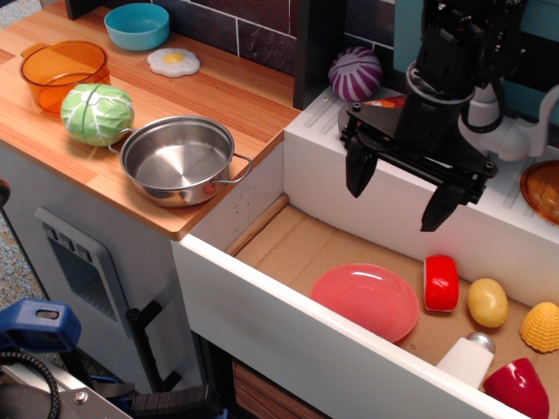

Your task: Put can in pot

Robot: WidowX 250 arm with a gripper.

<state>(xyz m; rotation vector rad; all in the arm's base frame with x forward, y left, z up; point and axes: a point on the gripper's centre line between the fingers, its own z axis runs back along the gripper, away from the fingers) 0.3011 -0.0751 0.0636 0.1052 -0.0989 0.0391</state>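
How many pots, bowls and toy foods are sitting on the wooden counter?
Pots: 2 (steel pot, orange plastic pot)
Bowls: 1 (blue bowl)
Toy foods: 2 (fried egg, green cabbage)
Total: 5

No legible text, labels, brand marks, numbers or signs in this view. Surfaces checked: the shallow shiny stainless-steel pot with loop handles (180, 161) is plain metal; the orange translucent plastic pot (63, 74) and the light blue bowl (137, 25) carry no print; the round pink plastic plate (365, 299) is unmarked. The small orange-red object behind the black gripper (403, 193) is mostly hidden, and no markings on it can be read.
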